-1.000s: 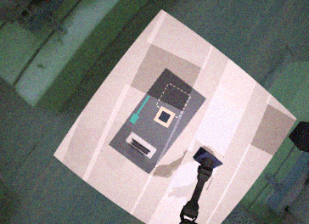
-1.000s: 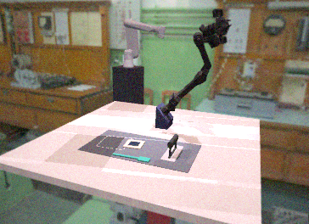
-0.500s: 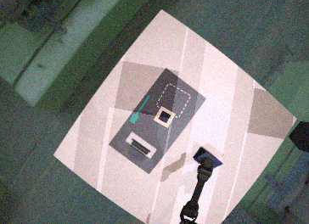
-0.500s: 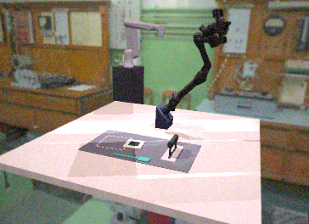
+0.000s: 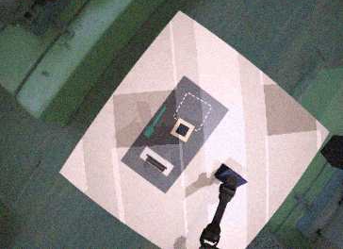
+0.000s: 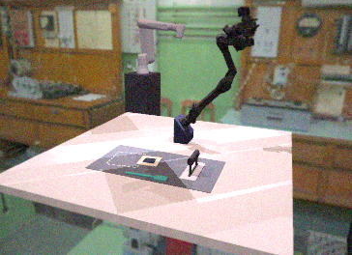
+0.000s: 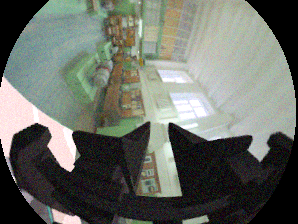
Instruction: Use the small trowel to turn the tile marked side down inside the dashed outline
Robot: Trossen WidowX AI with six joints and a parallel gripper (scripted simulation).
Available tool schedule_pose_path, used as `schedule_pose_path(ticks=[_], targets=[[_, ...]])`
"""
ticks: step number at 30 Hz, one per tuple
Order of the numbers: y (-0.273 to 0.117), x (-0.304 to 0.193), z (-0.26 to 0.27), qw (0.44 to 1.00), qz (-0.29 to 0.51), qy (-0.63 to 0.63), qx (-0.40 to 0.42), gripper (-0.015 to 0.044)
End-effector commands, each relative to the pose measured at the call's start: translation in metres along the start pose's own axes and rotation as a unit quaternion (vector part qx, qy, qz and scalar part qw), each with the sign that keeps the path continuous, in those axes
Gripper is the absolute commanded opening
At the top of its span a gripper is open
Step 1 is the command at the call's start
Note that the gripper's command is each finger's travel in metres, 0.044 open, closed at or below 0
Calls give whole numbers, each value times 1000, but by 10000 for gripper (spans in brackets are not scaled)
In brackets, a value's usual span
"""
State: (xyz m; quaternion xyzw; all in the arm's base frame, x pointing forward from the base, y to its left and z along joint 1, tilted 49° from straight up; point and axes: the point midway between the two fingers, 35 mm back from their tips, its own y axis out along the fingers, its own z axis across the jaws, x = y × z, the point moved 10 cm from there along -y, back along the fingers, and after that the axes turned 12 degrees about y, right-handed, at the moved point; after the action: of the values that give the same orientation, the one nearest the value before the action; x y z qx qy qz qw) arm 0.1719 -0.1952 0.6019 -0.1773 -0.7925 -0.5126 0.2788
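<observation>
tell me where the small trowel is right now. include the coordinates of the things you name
The teal trowel (image 5: 149,131) (image 6: 160,178) lies on the grey mat; in the top view it's left of the tile (image 5: 175,134) (image 6: 157,162), its blade end towards the white plate with the black handle.

The trowel (image 5: 149,130) (image 6: 161,178) looks like smooth matt plastic, the mat (image 5: 166,181) (image 6: 213,180) matt and smooth (rubbery, perhaps), the tabletop (image 5: 141,198) (image 6: 251,217) smooth, and the cabinets (image 6: 63,117) at far left look wooden.
</observation>
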Motion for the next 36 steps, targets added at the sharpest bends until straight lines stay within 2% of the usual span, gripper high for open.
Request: schedule_pose_path(ticks=[1, 4, 19, 36], targets=[[1, -4, -2, 1000, 0, 9, -5, 205], [4, -17, -7, 999, 2, 38, -18, 270], [28, -111, -24, 970, 79, 210, -98, 270], [48, -231, 8, 893, 241, 358, -125, 270]])
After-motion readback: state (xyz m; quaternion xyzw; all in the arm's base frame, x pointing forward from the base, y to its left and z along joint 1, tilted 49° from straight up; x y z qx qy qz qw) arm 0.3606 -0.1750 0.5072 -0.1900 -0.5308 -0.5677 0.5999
